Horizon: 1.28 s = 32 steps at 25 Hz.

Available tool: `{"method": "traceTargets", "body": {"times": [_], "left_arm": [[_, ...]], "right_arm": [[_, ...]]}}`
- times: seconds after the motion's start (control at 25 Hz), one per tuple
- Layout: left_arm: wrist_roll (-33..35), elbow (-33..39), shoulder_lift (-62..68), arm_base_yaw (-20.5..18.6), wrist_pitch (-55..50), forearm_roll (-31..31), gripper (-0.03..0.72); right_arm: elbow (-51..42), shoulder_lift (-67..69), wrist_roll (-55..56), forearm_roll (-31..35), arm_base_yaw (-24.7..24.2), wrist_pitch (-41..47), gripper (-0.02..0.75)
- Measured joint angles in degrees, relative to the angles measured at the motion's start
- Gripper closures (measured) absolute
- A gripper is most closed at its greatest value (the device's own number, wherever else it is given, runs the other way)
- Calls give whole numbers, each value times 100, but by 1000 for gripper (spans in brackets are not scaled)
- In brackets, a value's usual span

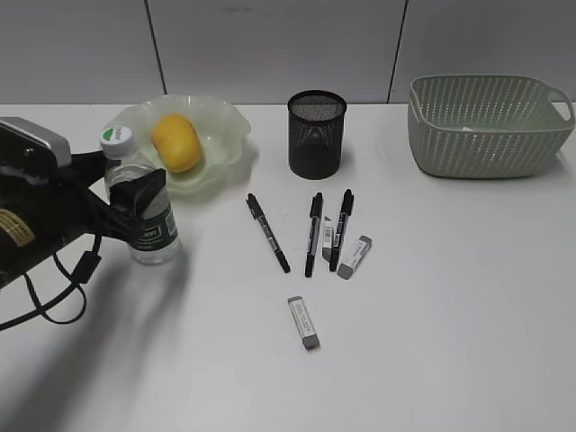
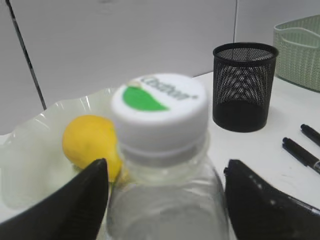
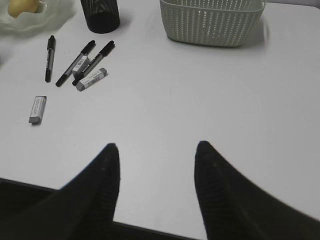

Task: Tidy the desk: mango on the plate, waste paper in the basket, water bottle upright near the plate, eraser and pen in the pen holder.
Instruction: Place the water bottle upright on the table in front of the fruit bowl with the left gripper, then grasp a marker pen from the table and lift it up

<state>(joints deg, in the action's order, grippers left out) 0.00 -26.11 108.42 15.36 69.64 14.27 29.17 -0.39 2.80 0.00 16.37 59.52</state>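
My left gripper is shut on the water bottle, which stands leaning a little on the table just in front of the plate. In the left wrist view the fingers flank the bottle below its cap. The mango lies on the plate. Three black pens and three erasers lie in front of the pen holder. The basket stands at the back right. A small white patch shows inside it, and the waste paper is otherwise hidden. My right gripper is open and empty.
The pens and erasers lie to the left of my right gripper in the right wrist view. The basket is ahead of it. A wall stands close behind the table.
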Motion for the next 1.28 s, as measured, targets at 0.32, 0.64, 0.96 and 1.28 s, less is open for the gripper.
{"method": "traceTargets", "body": {"times": [0.32,0.64,0.96,1.28], "left_arm": [[-301,22,-1560,0,-215,26,137],[-1609,-270,-5474,0,-6364,7,271],[-1601,-760,-9046,0,-11855,-19,391],[-1500,-647,-10244,0,-13393,-79,398]], "right_arm": [[0,0,5,0,0,0,398],[0,0,11,0,0,0,416],[0,0,11,0,0,0,417],[0,0,11,0,0,0,428]]}}
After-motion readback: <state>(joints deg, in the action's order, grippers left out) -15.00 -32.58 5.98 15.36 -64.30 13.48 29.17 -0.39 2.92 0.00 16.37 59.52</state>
